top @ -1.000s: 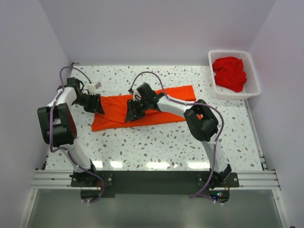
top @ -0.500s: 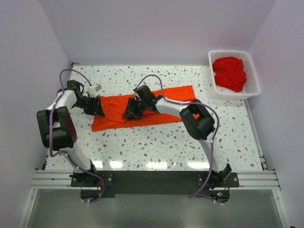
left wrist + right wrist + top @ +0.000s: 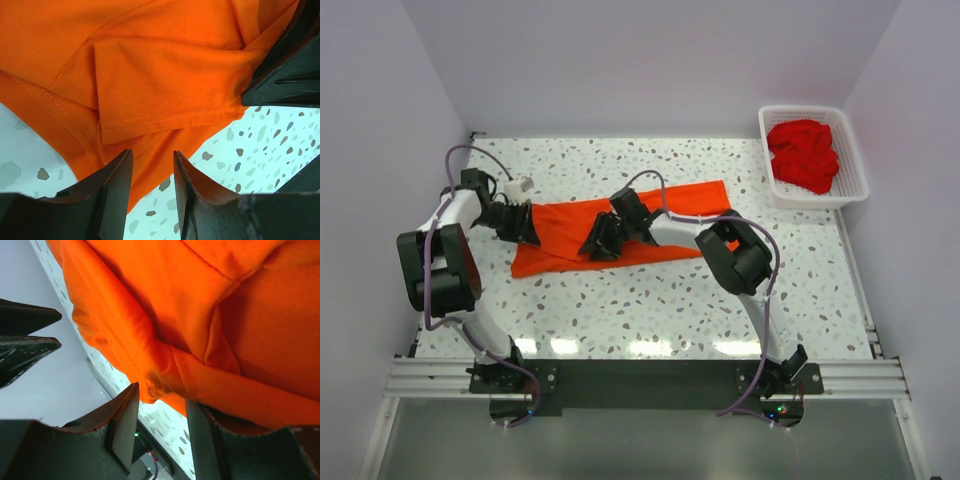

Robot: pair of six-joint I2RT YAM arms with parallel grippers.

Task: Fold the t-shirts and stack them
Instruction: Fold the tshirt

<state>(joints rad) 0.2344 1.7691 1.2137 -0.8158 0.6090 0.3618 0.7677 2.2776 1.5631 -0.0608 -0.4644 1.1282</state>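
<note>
Orange-red t-shirt, folded into a long band, lies on the speckled table. Right gripper, fingers half closed, is open around the cloth's near edge, not yet pinching it. Left gripper is part-open at the band's left end; grip cannot be told. Red t-shirts lie in the basket.

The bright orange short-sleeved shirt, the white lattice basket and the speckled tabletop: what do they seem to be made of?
Bright orange short-sleeved shirt: soft matte knit cloth, probably cotton; it creases and shows stitched hems.
White lattice basket: looks like moulded plastic, with thin, smooth openwork walls.
Speckled tabletop: terrazzo-look stone or laminate, glossy, since lights reflect along its near edge.
</note>
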